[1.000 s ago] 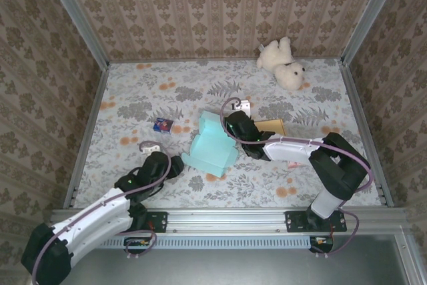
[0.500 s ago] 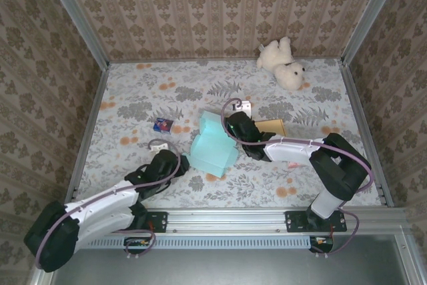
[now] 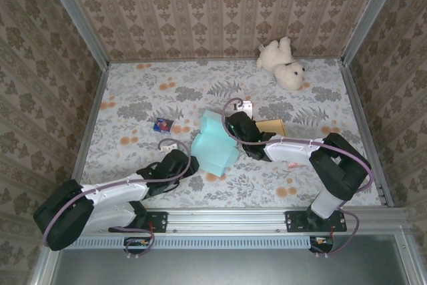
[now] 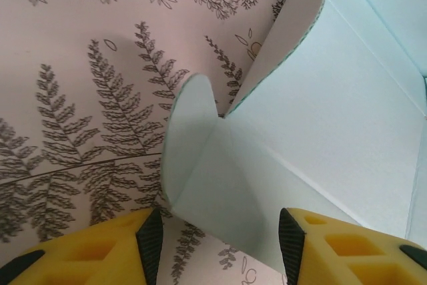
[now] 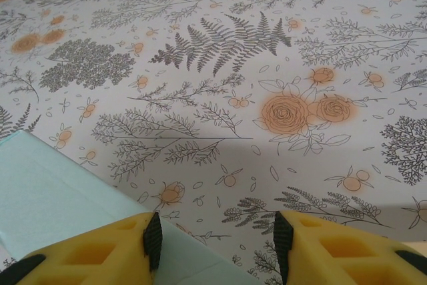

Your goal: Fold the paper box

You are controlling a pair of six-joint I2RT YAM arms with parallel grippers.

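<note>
Your left gripper (image 4: 217,237) has its jaws spread around a flap of the paper box (image 4: 320,118). Your right gripper (image 5: 213,237) is spread too, at the box's edge.

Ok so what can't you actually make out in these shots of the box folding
Top view: small blue item, too small to identify.
Top view: brown flat piece and pink object, partly covered by the right arm.
Left wrist view: whether the left end effector touches the paper box flap; the bottom edge cuts that off.
Right wrist view: most of the paper box, cut off at the frame's corner.
</note>
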